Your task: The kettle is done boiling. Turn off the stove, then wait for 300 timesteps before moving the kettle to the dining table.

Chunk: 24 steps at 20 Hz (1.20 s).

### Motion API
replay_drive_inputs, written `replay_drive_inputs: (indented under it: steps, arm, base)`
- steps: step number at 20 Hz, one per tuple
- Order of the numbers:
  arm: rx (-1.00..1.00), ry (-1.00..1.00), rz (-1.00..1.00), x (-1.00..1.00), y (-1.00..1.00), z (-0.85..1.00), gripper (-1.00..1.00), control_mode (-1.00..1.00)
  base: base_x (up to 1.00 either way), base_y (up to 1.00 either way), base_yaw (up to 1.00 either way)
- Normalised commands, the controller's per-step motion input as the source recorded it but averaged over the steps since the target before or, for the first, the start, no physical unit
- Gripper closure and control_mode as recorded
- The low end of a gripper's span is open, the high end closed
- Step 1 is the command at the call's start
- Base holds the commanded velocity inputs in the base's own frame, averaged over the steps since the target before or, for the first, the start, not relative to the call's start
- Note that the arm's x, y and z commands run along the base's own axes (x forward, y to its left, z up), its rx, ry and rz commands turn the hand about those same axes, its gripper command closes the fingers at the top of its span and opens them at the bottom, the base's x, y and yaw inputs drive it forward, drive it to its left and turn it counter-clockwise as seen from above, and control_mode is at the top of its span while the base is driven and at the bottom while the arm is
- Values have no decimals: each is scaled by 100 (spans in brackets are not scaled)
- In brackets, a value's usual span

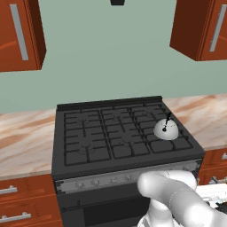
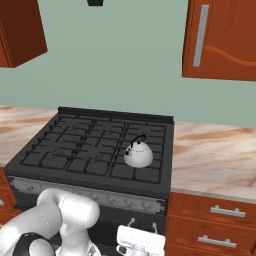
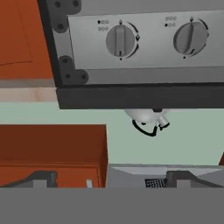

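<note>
The small silver-grey kettle (image 1: 166,130) (image 2: 138,153) sits on the front right burner of the black stove (image 1: 88,146) (image 2: 75,150). My gripper (image 3: 111,179) (image 2: 140,242) is low in front of the stove's right end, open, with nothing between its fingers. The hand view is rolled upside down. In it the grey knob strip (image 3: 144,61) shows two round knobs (image 3: 120,40) (image 3: 190,38) a short way ahead of the fingertips, and the kettle (image 3: 146,116) peeks past the stove's edge. The dining table is out of view.
Marbled wall counters (image 1: 26,142) (image 2: 215,155) flank the stove, over red-brown drawers (image 2: 220,225) (image 1: 22,199). Wall cabinets (image 1: 20,33) (image 2: 220,40) hang above on both sides. The dark oven door (image 1: 111,210) is below the knob strip.
</note>
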Motion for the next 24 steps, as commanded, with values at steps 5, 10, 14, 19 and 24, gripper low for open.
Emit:
replay_drive_inputs:
  steps: [5,10,14,19,24]
  arm:
    - [-14,-8,-2,-24,-1,72,-100,-100]
    - [-19,-4,-2,-18,0,76,-100,-100]
    - [-24,-3,-2,-12,0,74,-100,-100]
    - [-24,0,-5,-12,0,72,-100,-100]
    - [-26,1,-5,-7,0,77,-100,-100]
  base:
    - [0,0,0]
    - [0,0,0]
    - [0,0,0]
    - [0,0,0]
    - [0,0,0]
